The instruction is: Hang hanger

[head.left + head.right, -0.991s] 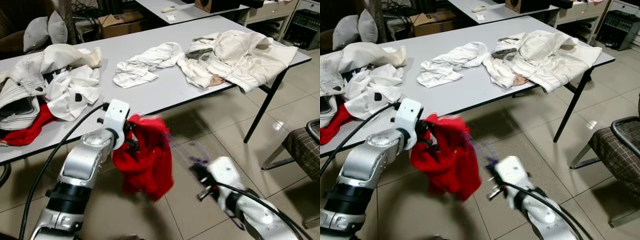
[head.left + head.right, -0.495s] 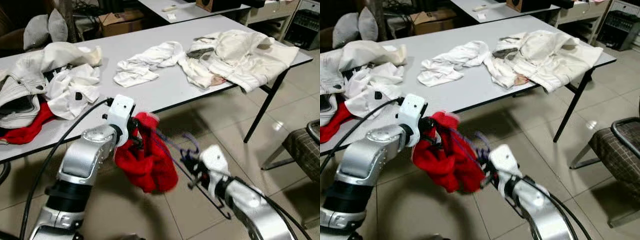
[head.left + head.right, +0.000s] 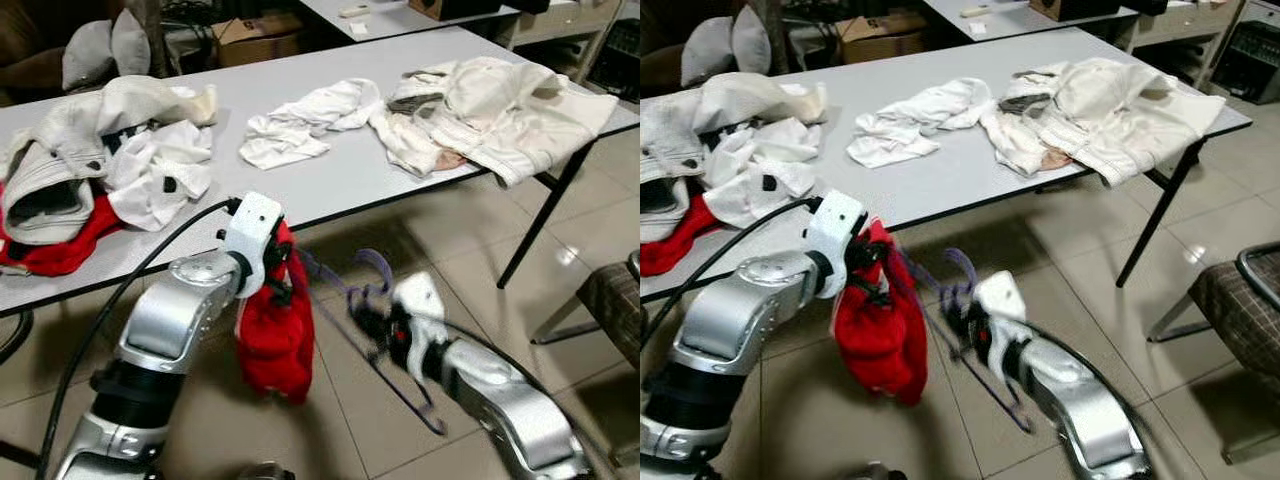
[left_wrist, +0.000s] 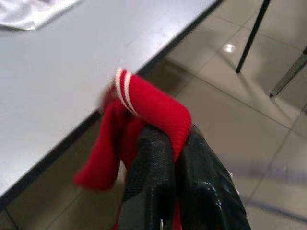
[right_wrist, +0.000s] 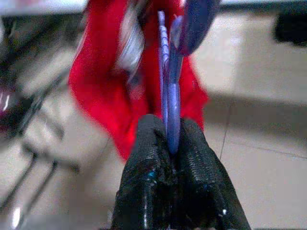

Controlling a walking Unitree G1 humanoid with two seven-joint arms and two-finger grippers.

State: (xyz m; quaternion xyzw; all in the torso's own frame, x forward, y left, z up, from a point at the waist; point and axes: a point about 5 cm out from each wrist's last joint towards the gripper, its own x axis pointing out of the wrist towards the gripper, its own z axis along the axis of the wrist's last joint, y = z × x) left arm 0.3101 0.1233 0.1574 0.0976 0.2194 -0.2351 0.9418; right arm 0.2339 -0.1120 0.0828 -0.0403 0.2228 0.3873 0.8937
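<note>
**Two grippers, one garment: the hanger is going into the red knit**

Both arms are at work in front of the table edge. The left gripper [image 4: 165, 158] has its two black fingers pinched tight on a fold of the red knitted garment with white cuff stripes [image 3: 272, 335], which hangs down from that grip towards the tiled floor [image 3: 480, 240]. The right gripper [image 5: 169, 143] is clamped on the thin purple plastic hanger [image 3: 365, 300], its fingers closed on the stem with the hook rising past them; from the right wrist view the hanger runs straight at the red cloth and seems to touch or enter it, though blur hides exactly how far.

Judged from this, the step in hand is threading the hanger into the garment, so hanging it up has not yet begun. The next move likely calls for the right arm to work the hanger's shoulder further inside the opening while the left grip keeps the cloth spread; the knit is soft and may bunch or slip off the arm of the hanger.

Behind them, the long grey table [image 3: 340, 170] carries heaps of white and cream clothing [image 3: 500, 105], with another red piece [image 3: 55, 245] at its left end.
</note>
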